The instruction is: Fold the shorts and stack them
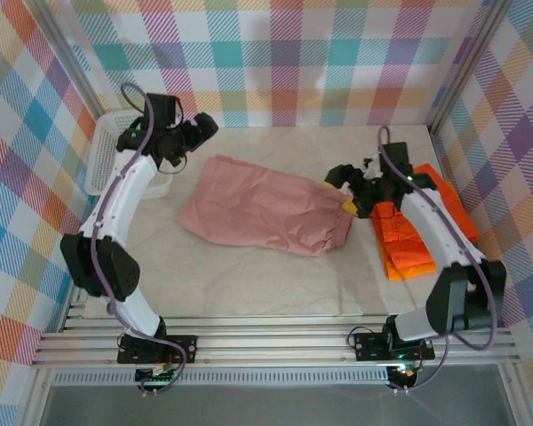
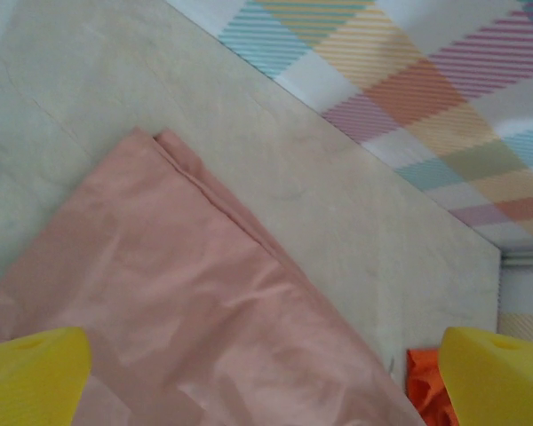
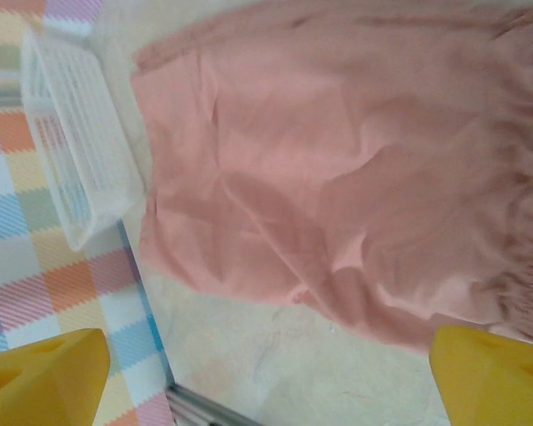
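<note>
The dusty pink shorts (image 1: pixel 262 213) lie spread flat across the middle of the table, with the gathered waistband at their right end. In the left wrist view two layered edges meet at the far corner of the pink shorts (image 2: pixel 178 302). My left gripper (image 1: pixel 195 133) hangs open above that far left corner, and its yellow fingertips (image 2: pixel 31 373) stand wide apart with nothing between them. My right gripper (image 1: pixel 342 191) is open at the waistband end, and the pink shorts (image 3: pixel 355 151) lie beyond its fingertips (image 3: pixel 493 373). Folded orange shorts (image 1: pixel 409 235) lie at the right, partly under the right arm.
A white mesh basket (image 1: pixel 102 160) stands at the far left against the checked wall, beside the left arm; the right wrist view shows the basket (image 3: pixel 75 142) left of the pink cloth. Checked walls close the table on three sides. Bare table runs along the near edge (image 1: pixel 249 284).
</note>
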